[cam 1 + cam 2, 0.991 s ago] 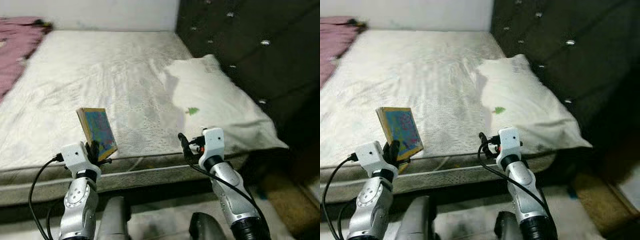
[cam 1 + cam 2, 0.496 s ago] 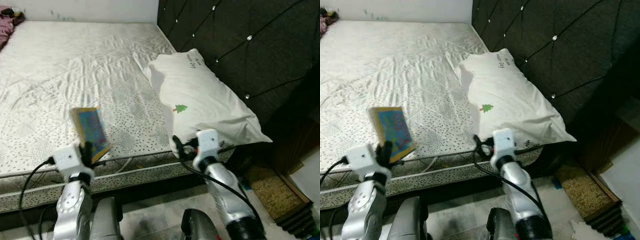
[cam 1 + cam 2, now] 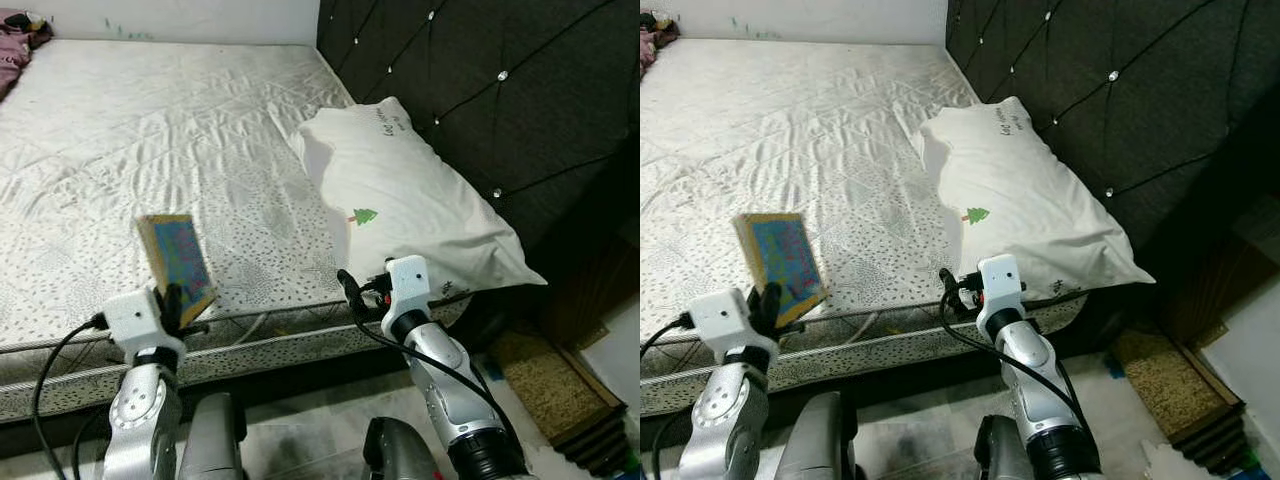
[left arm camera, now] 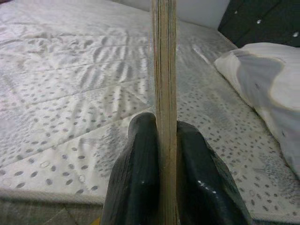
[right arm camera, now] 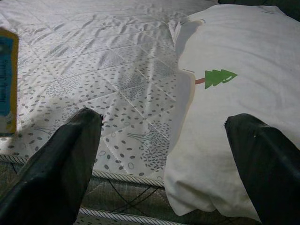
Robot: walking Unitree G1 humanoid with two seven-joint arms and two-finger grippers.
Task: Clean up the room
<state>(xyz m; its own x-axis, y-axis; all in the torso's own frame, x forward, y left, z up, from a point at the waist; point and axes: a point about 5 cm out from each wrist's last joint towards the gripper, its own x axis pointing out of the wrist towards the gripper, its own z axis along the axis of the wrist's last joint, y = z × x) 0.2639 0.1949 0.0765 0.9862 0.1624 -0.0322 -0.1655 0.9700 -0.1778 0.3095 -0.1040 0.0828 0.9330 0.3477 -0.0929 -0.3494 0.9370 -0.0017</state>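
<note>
A: What's on the mattress (image 3: 150, 150)?
B: White pillow (image 3: 410, 200) at its headboard end, lying flat and reaching the near edge. Small green tree print (image 3: 363, 215) on it, some lettering near its far end, too small to read.
A: Behind that?
B: Dark tufted headboard (image 3: 500, 90) with shiny studs (image 3: 498, 75), along the mattress's right end. White wall (image 3: 200, 15) along the far side.
A: Anything else?
B: Pink cloth (image 3: 15, 25) at the mattress's far left corner. Brown mat (image 3: 545, 380) on the floor (image 3: 320, 430), just past the mattress's near right corner.
</note>
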